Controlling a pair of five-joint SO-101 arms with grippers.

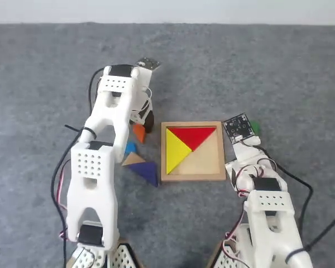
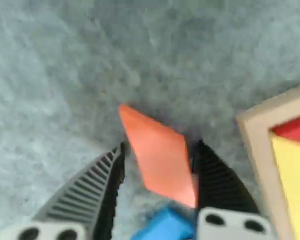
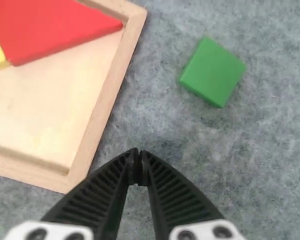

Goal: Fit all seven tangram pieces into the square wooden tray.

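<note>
nearest the robot, on the grey mat [image 1: 39, 84]: a purple triangle [image 1: 146, 172]. lies flat just beside the near left corner of the square wooden tray [image 1: 192, 177]; cannot tell whether touching it. a little farther, a plain wooden triangle [image 1: 133, 159], right against the purple one's far edge. then a blue piece [image 1: 130, 148], just beside the wooden triangle and partly tucked under the left arm [image 1: 109, 111].

level with these, the tray itself. holds two pieces flat on its floor: a yellow triangle [image 1: 177, 151] against the left wall and a red triangle [image 1: 192, 135] along the far wall, meeting edge to edge near the middle. shows bare wood over the near right part.

at the tray's right side, the right gripper [image 3: 138, 152]. hangs over the mat just outside the rim, jaws pressed fully together, gripping nothing.

farther on at the left, the left gripper [image 2: 160, 147]. points down at an orange parallelogram [image 2: 160, 165], jaws spread apart, one finger at each long side of it. comes very close to both edges; cannot tell whether the pads press the piece. as for the parallelogram: flat on the mat, just beyond the blue piece, near the tray's far left corner but apart from it.

farthest of all, a green square [image 3: 212, 71]. rests flat on the mat outside the tray's far right corner, apart from the rim and beyond the right gripper's closed tips.
</note>
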